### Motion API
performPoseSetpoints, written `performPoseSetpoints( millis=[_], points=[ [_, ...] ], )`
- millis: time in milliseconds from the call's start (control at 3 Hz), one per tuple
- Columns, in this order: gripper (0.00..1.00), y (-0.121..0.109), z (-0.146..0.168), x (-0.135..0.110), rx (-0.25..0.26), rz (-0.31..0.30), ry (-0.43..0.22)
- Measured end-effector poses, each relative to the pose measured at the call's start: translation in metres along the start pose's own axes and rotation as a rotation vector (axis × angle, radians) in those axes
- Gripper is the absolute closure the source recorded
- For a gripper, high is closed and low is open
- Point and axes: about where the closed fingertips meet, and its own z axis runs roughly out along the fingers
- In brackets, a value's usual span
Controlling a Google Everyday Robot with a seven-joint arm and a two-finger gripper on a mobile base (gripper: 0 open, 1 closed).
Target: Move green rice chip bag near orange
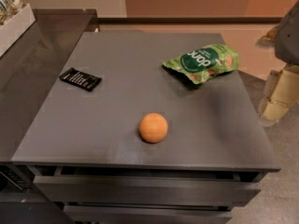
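At the far left a white tray (pixel 14 28) is sitting on the neighbouring counter, out of the way, and a small black packet (pixel 80 79) is lying flat on the left of the grey cabinet top (pixel 107 125); being well apart from everything, it is posing little risk except as a wrong target. Near the front, about mid-width, the orange (pixel 153 127) is resting on the bare top. This is looking like the main hazard: being round, it is likely to roll toward the near edge if the bag is set down against it or swept into it. Further right and farther back, the green rice chip bag (pixel 202 63) is lying slightly puffed, close to the right edge, so a clumsy approach from that side could be nudging it around or off the top, and its crinkly film may be slipping out of a shallow pinch. The gripper (pixel 280 94) is hanging at the right margin, beyond the cabinet edge, apart from the bag; it is released.
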Motion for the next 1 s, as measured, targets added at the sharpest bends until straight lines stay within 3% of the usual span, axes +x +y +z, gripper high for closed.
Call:
performPoseSetpoints(
  millis=[667,1000],
  points=[
    [0.0,-0.004,0.0,0.001,0.0,0.024,-0.01],
    [0.0,-0.017,0.004,0.004,-0.003,0.077,-0.035]
  ],
)
